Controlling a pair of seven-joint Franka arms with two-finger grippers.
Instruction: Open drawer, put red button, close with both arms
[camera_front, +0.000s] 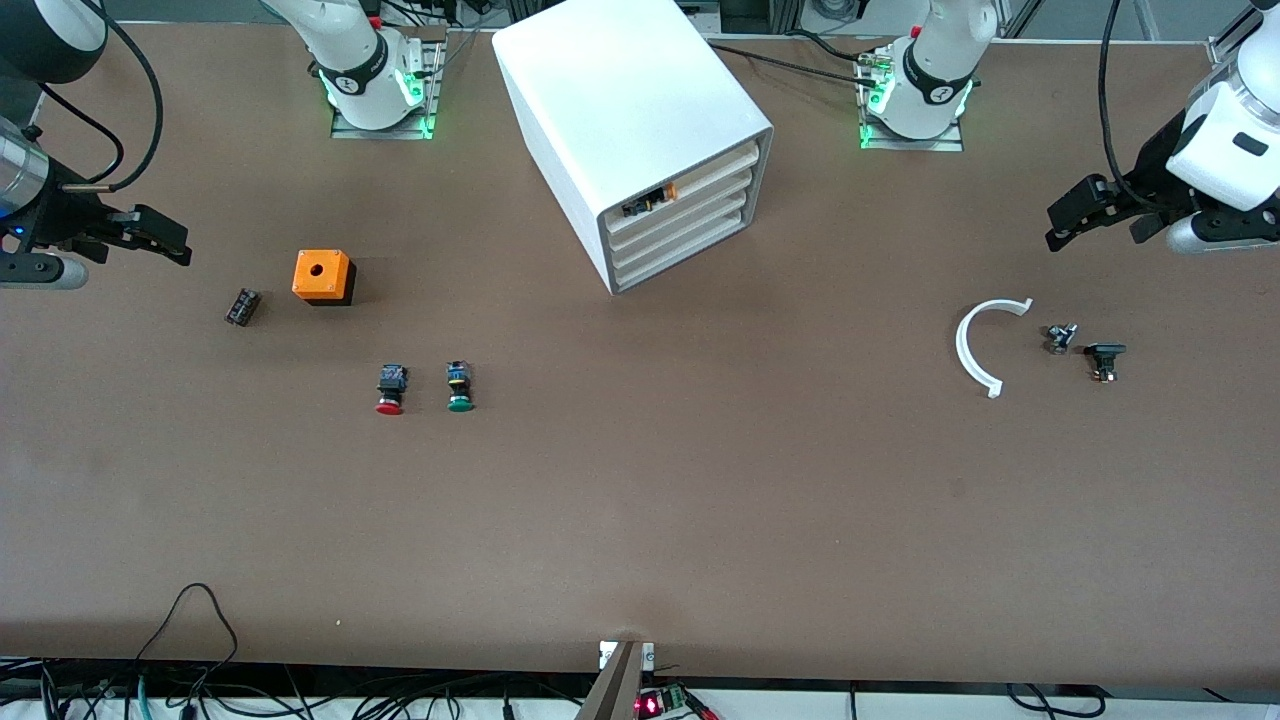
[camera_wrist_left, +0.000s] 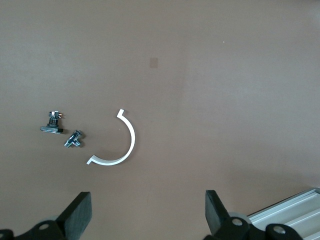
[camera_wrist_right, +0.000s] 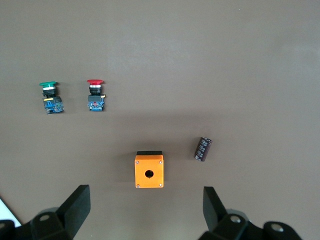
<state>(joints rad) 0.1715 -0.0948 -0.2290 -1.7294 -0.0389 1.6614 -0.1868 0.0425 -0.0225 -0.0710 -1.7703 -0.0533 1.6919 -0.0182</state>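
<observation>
The red button (camera_front: 390, 390) (camera_wrist_right: 95, 95) lies on its side on the table, toward the right arm's end, beside a green-capped button (camera_front: 460, 387) (camera_wrist_right: 50, 97). The white cabinet (camera_front: 620, 100) stands between the two arm bases, and its stacked drawers (camera_front: 690, 232) are all pushed in. One tier shows a small orange-and-black piece (camera_front: 650, 203). My right gripper (camera_front: 160, 240) (camera_wrist_right: 146, 200) hangs open and empty over the table's end, near the orange box. At the other end of the table my left gripper (camera_front: 1072, 215) (camera_wrist_left: 148, 205) is also open and empty.
An orange box (camera_front: 322, 275) (camera_wrist_right: 149, 170) with a round hole and a small black cylinder (camera_front: 242, 306) (camera_wrist_right: 203, 149) lie near the buttons. A white arc (camera_front: 975, 345) (camera_wrist_left: 125, 145), a small metal part (camera_front: 1060, 338) (camera_wrist_left: 74, 140) and a black part (camera_front: 1104, 358) (camera_wrist_left: 52, 124) lie under the left arm.
</observation>
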